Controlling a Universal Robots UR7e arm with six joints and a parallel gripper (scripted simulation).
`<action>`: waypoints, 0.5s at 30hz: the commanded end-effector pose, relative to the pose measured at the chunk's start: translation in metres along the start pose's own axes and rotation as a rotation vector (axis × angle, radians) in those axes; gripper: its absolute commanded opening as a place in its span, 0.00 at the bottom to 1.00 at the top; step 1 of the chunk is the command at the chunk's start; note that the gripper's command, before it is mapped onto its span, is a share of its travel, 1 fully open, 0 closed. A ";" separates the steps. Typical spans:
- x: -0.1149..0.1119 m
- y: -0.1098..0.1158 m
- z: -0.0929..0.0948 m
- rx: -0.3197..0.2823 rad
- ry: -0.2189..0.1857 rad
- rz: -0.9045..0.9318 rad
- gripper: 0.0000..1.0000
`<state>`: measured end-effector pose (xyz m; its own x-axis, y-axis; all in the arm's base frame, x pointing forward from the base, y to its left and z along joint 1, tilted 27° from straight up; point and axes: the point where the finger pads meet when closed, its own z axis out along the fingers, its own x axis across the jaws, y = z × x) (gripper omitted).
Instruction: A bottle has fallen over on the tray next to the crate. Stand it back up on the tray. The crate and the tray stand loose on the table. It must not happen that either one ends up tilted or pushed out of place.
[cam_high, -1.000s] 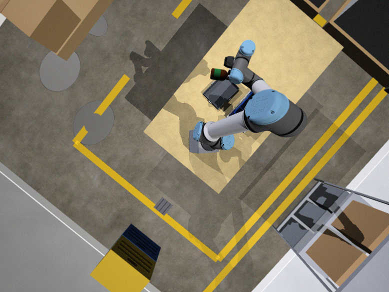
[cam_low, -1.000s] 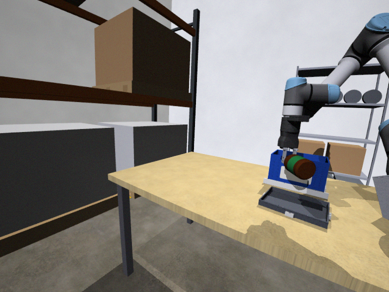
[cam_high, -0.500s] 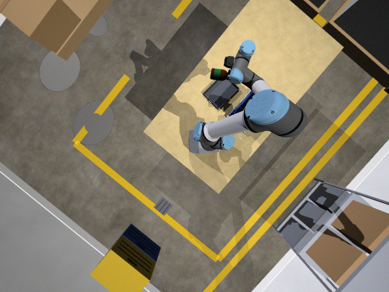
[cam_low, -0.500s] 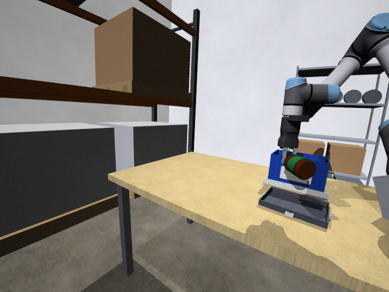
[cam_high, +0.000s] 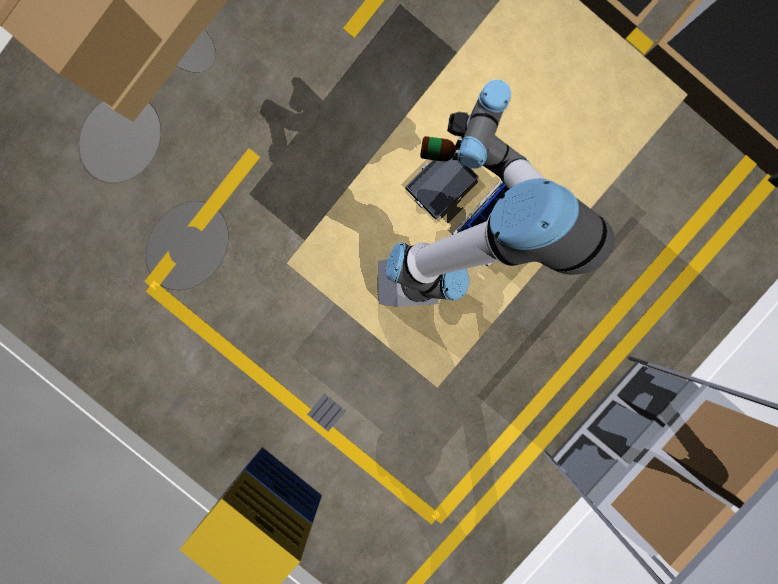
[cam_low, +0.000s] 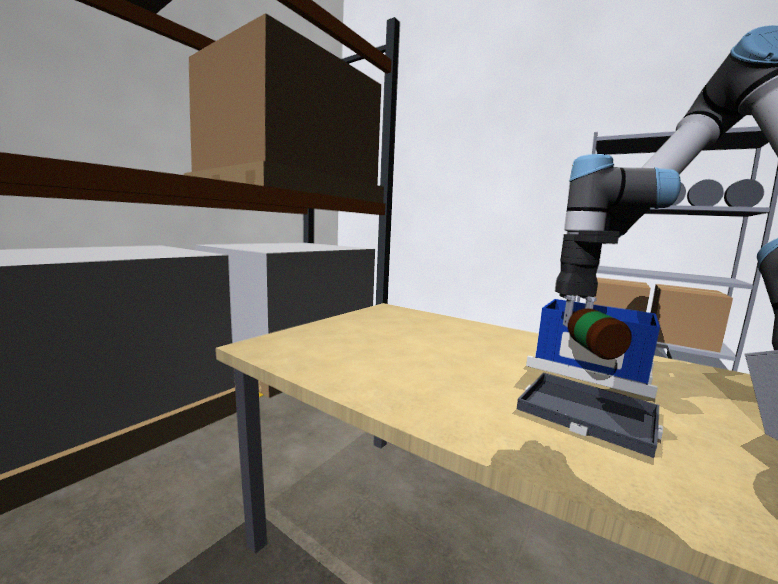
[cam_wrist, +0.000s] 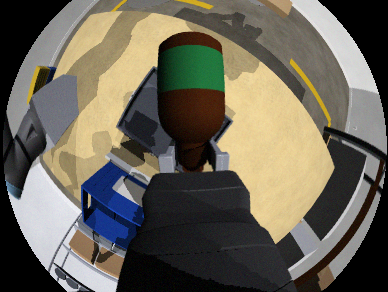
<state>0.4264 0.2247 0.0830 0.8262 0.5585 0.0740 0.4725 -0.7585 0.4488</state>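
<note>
Now holding the brown bottle (cam_low: 598, 333) with the green label by its neck, gripper (cam_low: 578, 309) closed partway on it, fingers pressing each side of the neck. Hanging in the air, nearly level, base pointing away from the wrist, above the dark tray (cam_low: 639, 435) and touching nothing below. Standing just behind the tray, the blue crate (cam_low: 634, 364); both resting on the wooden table (cam_low: 402, 364).

Lighting's bright and even, no glare. The arm throws soft-edged, overlapping shadows across the bench (cam_high: 565, 94) and floor (cam_high: 125, 314). Wrist view is heavy fisheye, edges bent, black corners, and everything's slightly soft.
</note>
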 end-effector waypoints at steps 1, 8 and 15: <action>0.000 0.000 -0.001 0.000 0.001 0.003 0.00; 0.000 0.000 -0.001 0.000 0.001 0.037 0.00; 0.000 0.000 0.000 0.000 0.001 0.088 0.00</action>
<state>0.4264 0.2247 0.0830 0.8520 0.5139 0.1000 0.4241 -0.7895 0.4436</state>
